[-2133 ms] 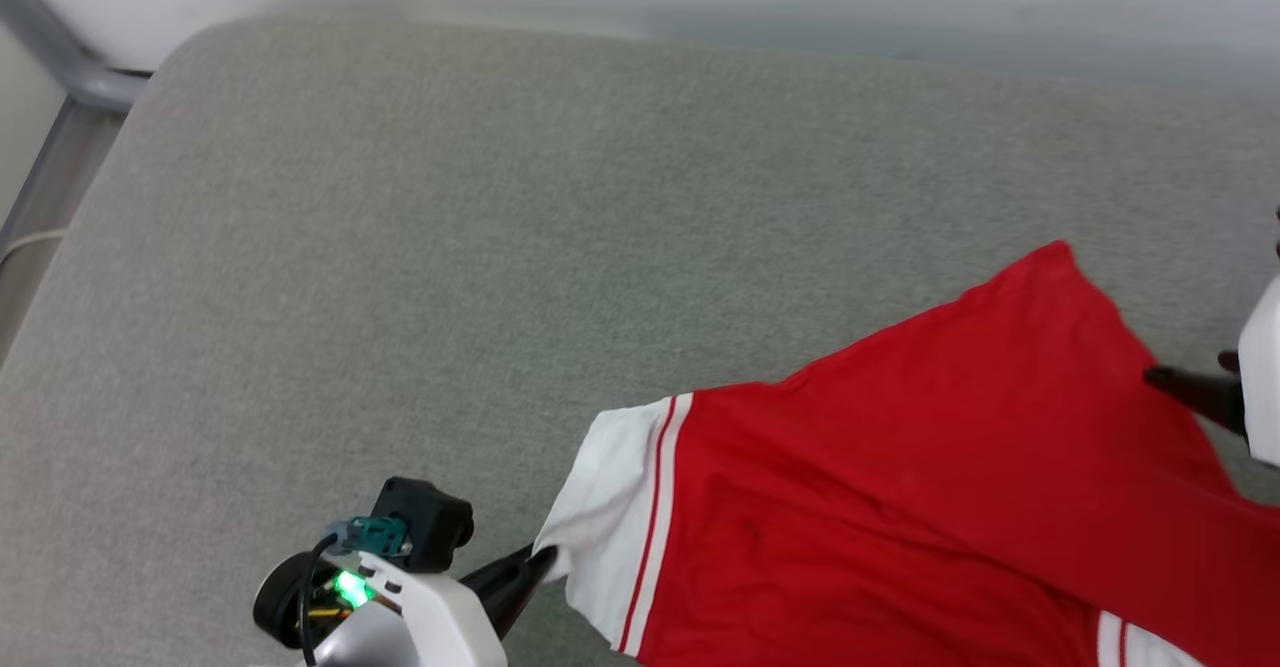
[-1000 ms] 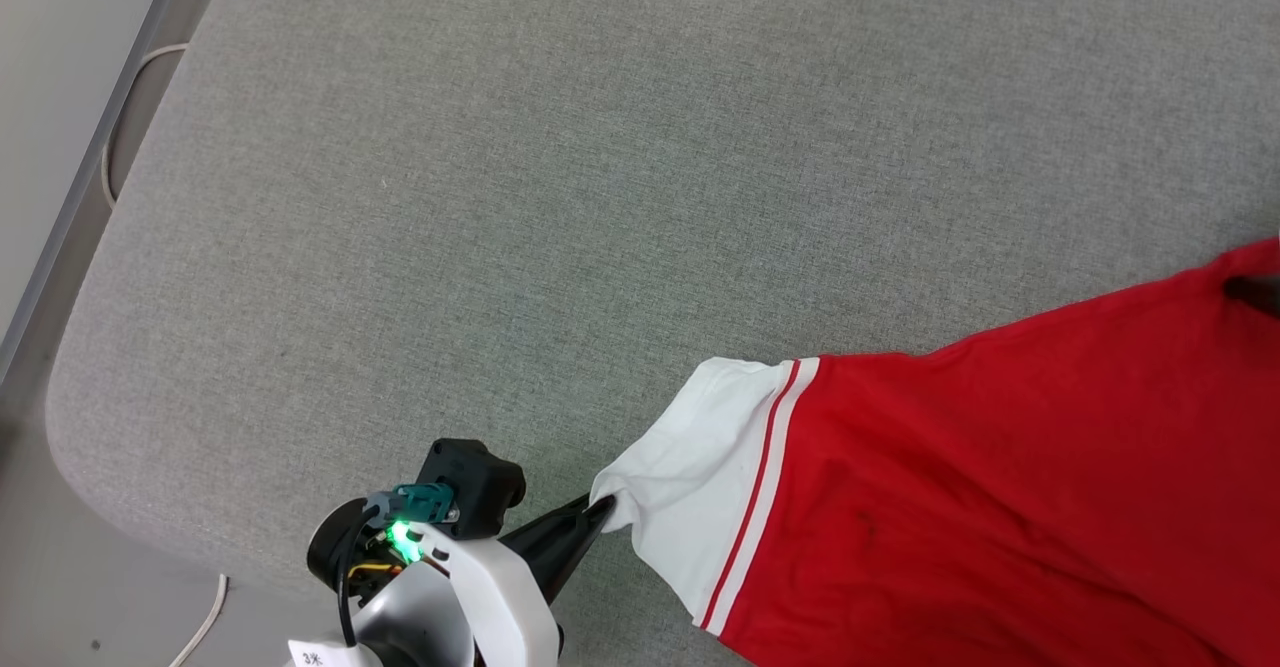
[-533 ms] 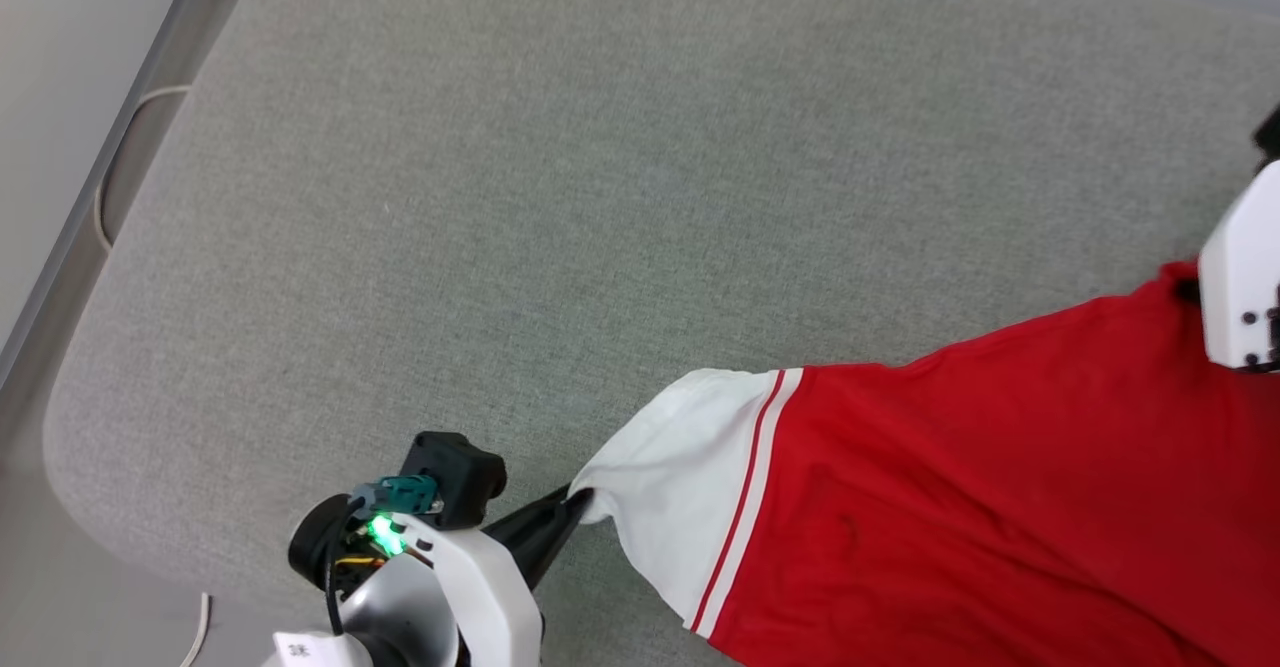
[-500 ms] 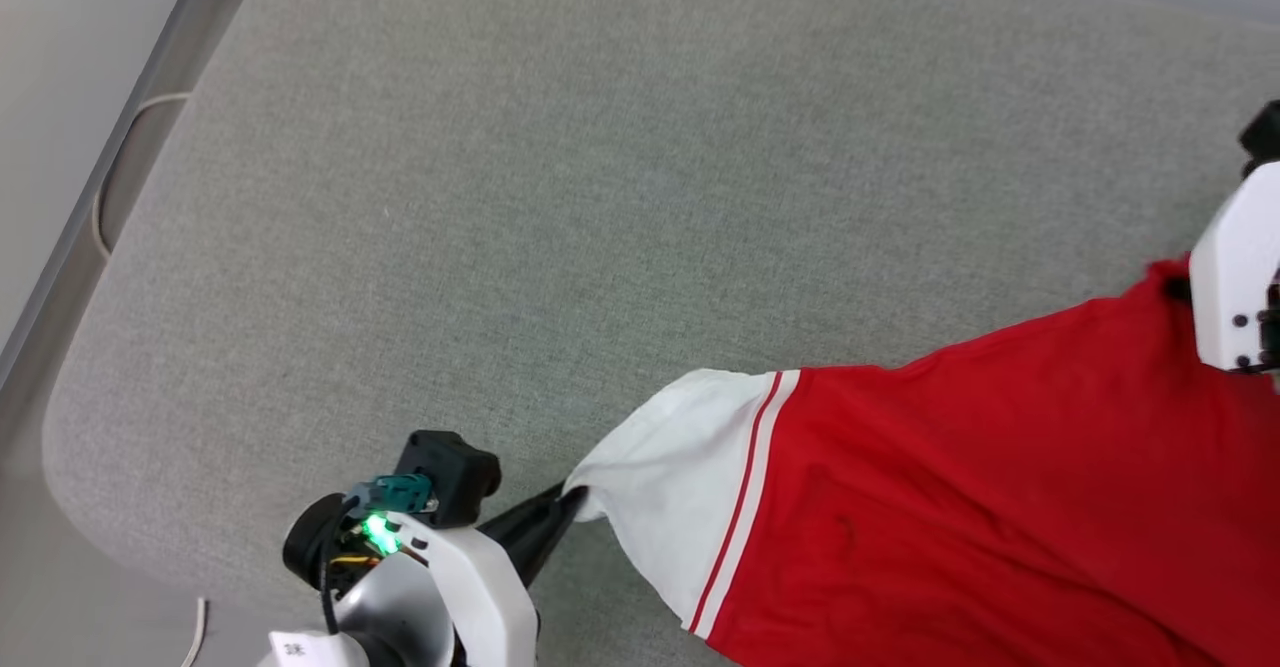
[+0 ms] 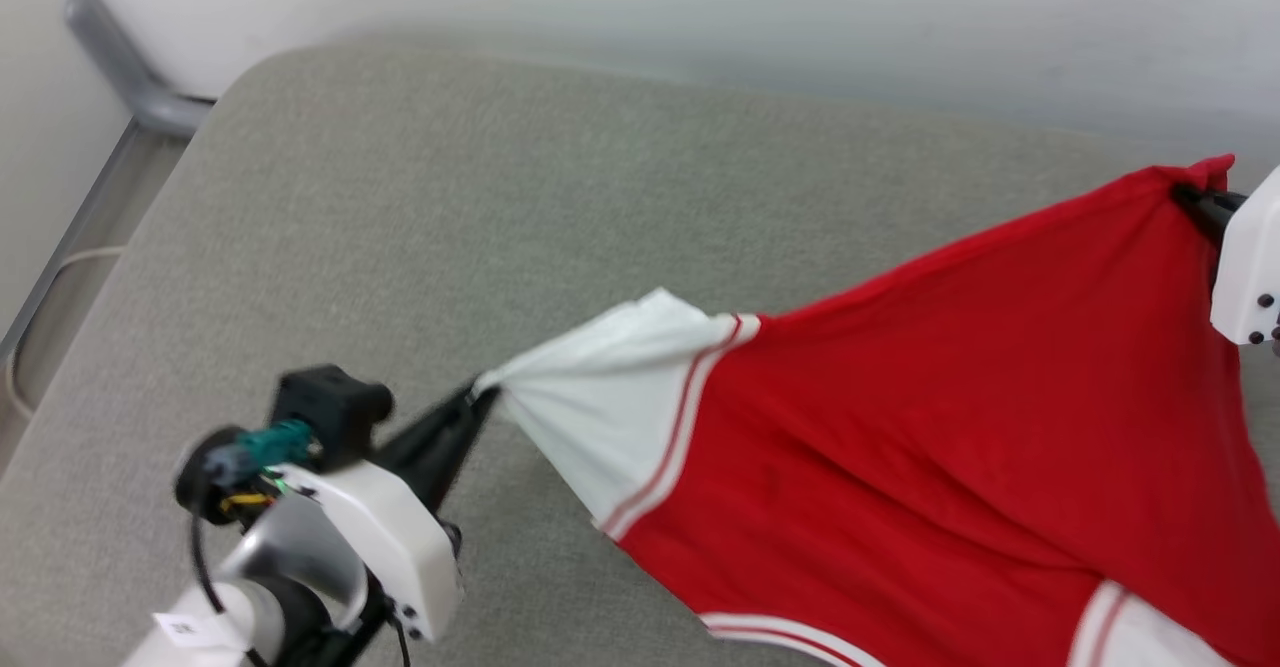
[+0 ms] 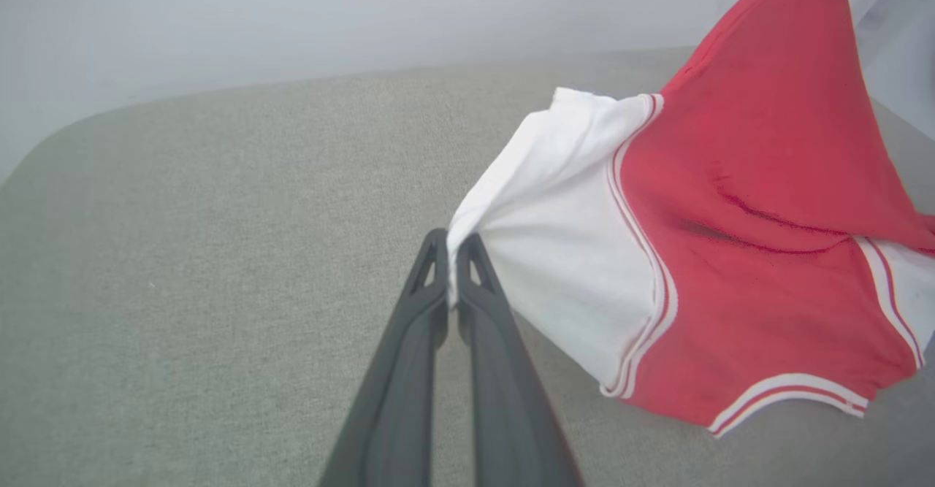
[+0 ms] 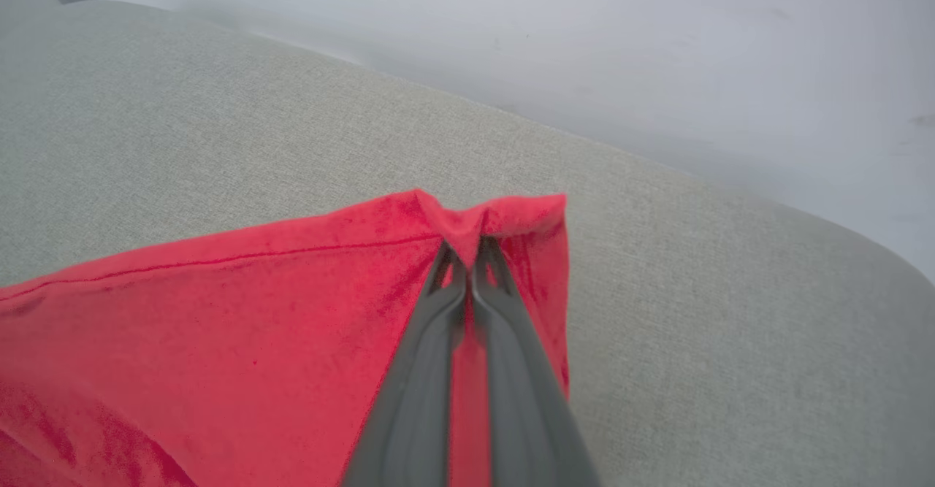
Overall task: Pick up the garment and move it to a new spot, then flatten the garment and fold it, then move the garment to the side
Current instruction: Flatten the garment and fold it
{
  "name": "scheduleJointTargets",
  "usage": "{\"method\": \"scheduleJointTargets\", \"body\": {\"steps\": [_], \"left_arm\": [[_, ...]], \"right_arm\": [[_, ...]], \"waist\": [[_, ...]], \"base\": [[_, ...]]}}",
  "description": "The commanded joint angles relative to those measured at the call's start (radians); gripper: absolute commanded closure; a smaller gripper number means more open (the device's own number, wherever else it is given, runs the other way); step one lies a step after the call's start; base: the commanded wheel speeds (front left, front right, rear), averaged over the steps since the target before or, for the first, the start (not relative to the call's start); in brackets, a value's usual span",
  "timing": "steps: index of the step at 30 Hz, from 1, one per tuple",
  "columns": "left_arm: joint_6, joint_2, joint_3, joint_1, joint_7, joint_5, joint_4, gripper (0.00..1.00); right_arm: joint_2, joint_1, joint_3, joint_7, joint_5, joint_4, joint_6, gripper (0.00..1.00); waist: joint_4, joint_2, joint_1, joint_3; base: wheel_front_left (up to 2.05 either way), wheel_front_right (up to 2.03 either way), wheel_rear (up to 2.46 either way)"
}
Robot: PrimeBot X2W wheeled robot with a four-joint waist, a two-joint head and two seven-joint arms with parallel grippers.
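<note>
The left claw (image 6: 453, 253) has its two long dark fingers pressed together on the very tip of a white sleeve (image 6: 562, 231), pinching only a small bite of cloth. Over on the far right, the right claw (image 7: 467, 253) is clamped just as tight on a puckered corner of the red body fabric. Between them hangs the garment (image 5: 900, 427), a red jersey shirt with white sleeves and red-and-white striped trim. It is drawn taut along its top edge from the near left up to the far right, its lower part sagging toward the near right with a second white sleeve (image 5: 1150, 637) down in that corner. It sits over the right half of the broad grey woven cushion (image 5: 400, 197). Whether the low hem brushes the cushion is hard to tell from here. No lettering or number is on show, so this looks like the back or the inside. My read is that we are in the opening step, the pick-up and carry to a new spot, with flattening and folding not yet begun. The left and far stretch of cushion, up toward the pale wall (image 5: 700, 7), lies open and looks like a fair landing place. The next move calls for both arms to travel together with an even gap between them, so neither small pinch tears loose. Then they lower the hanging edge first, so the shirt lays out rather than bunches.
</note>
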Motion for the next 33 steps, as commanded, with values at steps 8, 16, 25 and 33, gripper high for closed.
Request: {"method": "scheduleJointTargets", "body": {"steps": [8, 16, 25, 33], "left_arm": [[0.065, 0.033, 0.121, -0.077, -0.102, 0.055, -0.071, 1.00], [0.122, 0.045, 0.202, -0.113, -0.193, 0.111, -0.141, 1.00], [0.167, 0.053, 0.285, -0.165, -0.282, 0.154, -0.200, 1.00], [0.176, 0.075, 0.347, -0.252, -0.323, 0.166, -0.228, 1.00]], "right_arm": [[0.015, 0.099, -0.077, -0.143, 0.004, -0.131, -0.001, 1.00], [0.044, 0.190, -0.151, -0.178, -0.024, -0.305, -0.001, 1.00], [0.085, 0.242, -0.237, -0.151, -0.058, -0.487, -0.001, 1.00], [0.117, 0.209, -0.281, -0.143, -0.081, -0.575, -0.001, 1.00]], "waist": [[-0.106, 0.0000, 0.0000, -0.121], [-0.170, 0.0000, 0.0000, -0.155], [-0.210, 0.0000, 0.0000, -0.156], [-0.229, 0.0000, 0.0000, -0.133]], "base": [[0.00, 0.00, 0.00], [0.00, 0.00, 0.00], [0.00, 0.00, 0.00], [0.00, 0.00, 0.00]]}}
